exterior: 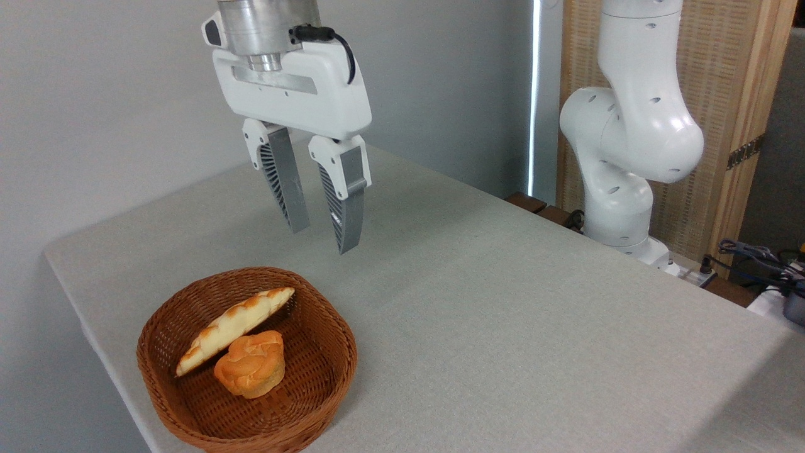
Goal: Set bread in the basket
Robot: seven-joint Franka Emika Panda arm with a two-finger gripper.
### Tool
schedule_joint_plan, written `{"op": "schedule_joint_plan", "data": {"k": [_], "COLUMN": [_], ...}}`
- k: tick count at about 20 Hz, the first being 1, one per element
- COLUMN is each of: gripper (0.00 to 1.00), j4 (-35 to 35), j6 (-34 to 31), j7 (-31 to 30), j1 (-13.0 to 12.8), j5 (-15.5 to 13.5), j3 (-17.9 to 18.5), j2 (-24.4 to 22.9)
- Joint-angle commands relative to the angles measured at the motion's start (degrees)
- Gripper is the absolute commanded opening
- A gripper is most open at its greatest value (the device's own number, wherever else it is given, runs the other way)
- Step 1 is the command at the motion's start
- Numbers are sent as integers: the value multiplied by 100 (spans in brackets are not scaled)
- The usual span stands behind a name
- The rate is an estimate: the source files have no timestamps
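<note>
Two grey ribbed fingers [345,214] hung from the white gripper [322,242] of the robot arm, pointing downward and set slightly apart with nothing between them. They hovered in the air well above the pale grey cloth-covered counter [503,302], up and a little to the right of the basket. The round-cornered brown woven wicker basket [314,402] sat near the front left corner of the counter. Inside it lay the long, flat, leaf-shaped loaf of bread [236,328] with a braided golden-orange top and a pale cream side, tilted on its edge so that one pointed end rose toward the basket's far rim and the other dipped toward the left wall. Just in front of the loaf, touching it, sat a small round knotted orange bun [250,363] on the basket floor. To the right, beyond the counter's far edge, stood the white jointed body of the robot arm [629,138] before a wooden slatted panel [729,82].
</note>
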Motion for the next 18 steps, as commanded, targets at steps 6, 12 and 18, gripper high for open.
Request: {"op": "schedule_joint_plan", "data": {"k": [6, 12, 18], "gripper": [100, 100, 100], "j4": [-257, -239, -222], "j6": [-127, -242, -242], "j7": [247, 591, 591], "j1": [52, 61, 61], "j5": [53, -78, -360], "j3": [-58, -40, 4], "j2": [-169, -169, -169]}}
